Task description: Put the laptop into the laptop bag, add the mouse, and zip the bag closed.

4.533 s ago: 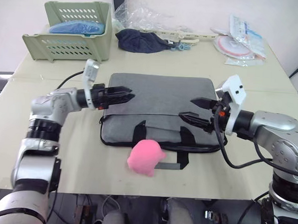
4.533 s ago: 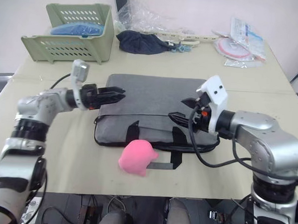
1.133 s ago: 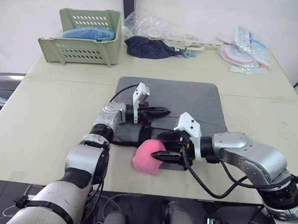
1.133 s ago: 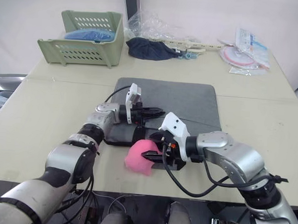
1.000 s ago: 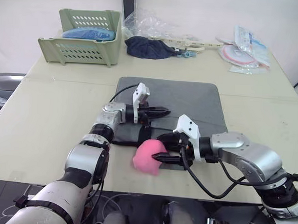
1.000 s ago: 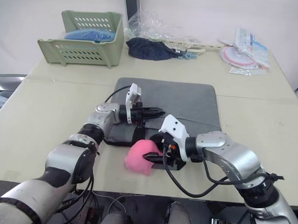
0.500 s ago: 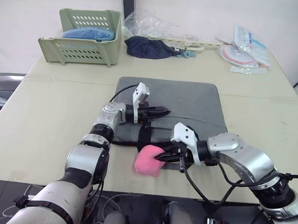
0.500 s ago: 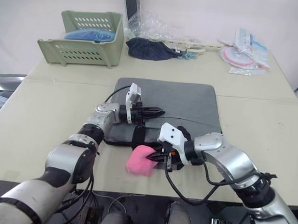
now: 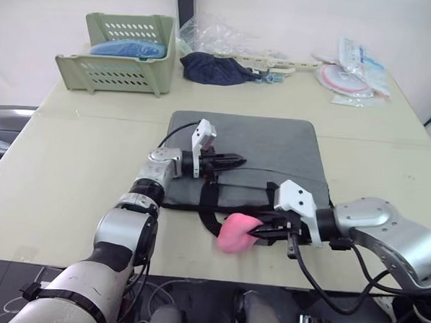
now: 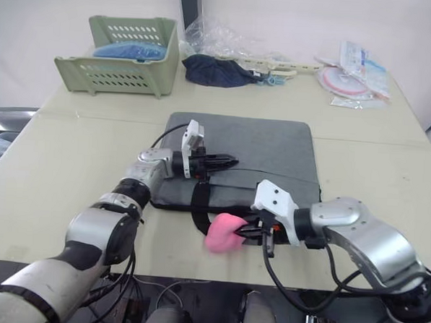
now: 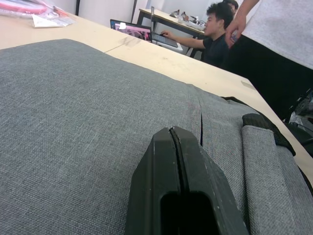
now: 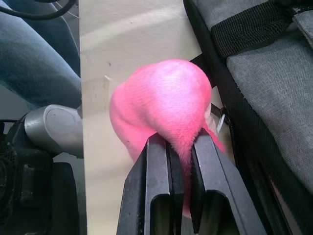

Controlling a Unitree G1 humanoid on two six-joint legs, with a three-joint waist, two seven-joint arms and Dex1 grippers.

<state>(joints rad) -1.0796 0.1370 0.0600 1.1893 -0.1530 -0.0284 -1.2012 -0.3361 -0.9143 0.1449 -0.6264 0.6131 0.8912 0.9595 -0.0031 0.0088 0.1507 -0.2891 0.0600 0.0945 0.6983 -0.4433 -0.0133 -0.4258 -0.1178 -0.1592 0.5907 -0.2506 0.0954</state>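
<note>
The laptop bag (image 9: 248,159) is laid flat at desk (image 9: 78,154) centre, one black strap handle (image 9: 207,204) hanging over its near edge. The left pincer (image 9: 239,160) is clenched, nothing gripped, tips resting on bag's top panel. The right pincer (image 9: 256,233) is clamped on the pink fluffy blob (image 9: 235,233), held at the desk's near edge just in front of the bag.

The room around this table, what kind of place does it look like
Probably a shared office or lab workspace. The left wrist view shows a person seated at an open laptop on another table. The work table holds a green plastic basket and packaged supplies.
</note>
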